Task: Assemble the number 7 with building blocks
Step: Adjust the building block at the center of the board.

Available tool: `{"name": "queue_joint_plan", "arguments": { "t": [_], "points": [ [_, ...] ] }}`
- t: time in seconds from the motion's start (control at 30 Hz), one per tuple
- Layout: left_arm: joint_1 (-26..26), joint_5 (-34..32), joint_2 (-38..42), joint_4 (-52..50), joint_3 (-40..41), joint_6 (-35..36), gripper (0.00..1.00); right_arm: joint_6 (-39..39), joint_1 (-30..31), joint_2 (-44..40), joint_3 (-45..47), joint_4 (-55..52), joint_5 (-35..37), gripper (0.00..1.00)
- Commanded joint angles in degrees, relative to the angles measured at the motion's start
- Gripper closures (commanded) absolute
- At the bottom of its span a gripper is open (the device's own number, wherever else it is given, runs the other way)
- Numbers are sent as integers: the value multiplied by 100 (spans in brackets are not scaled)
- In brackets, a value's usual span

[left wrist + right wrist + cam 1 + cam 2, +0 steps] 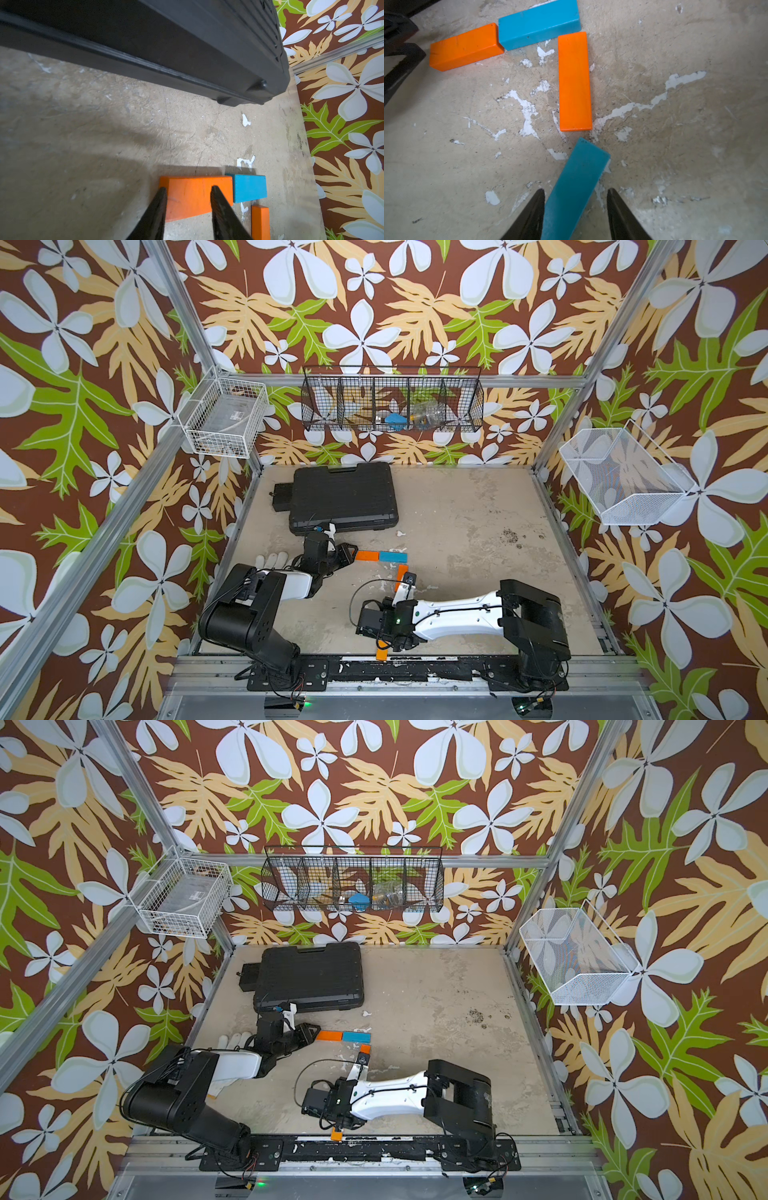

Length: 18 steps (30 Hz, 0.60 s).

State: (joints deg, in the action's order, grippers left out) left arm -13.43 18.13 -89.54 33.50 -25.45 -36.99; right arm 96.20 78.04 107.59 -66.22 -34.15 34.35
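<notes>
Notably, the straddled blue bar (575,187) lies skewed to the orange stem bar (574,81).

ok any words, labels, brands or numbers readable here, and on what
None can be read.
Dark label inside the white wire basket: too small and blurred to read.
Orange blocks, blue blocks, black case: no text visible.

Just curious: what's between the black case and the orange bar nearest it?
Only bare, scuffed tabletop separates the black case from that orange bar, per the left wrist view.
</notes>
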Motion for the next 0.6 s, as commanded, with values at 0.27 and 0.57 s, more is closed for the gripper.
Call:
{"name": "queue_joint_plan", "arguments": {
  "t": [0.27,0.57],
  "points": [
    [33,119,-87,173,-44,-5,62,-207,-151,201,34,203,-165,50],
    [34,147,-83,175,-48,2,63,-302,-183,294,109,320,-227,55]
  ]
}}
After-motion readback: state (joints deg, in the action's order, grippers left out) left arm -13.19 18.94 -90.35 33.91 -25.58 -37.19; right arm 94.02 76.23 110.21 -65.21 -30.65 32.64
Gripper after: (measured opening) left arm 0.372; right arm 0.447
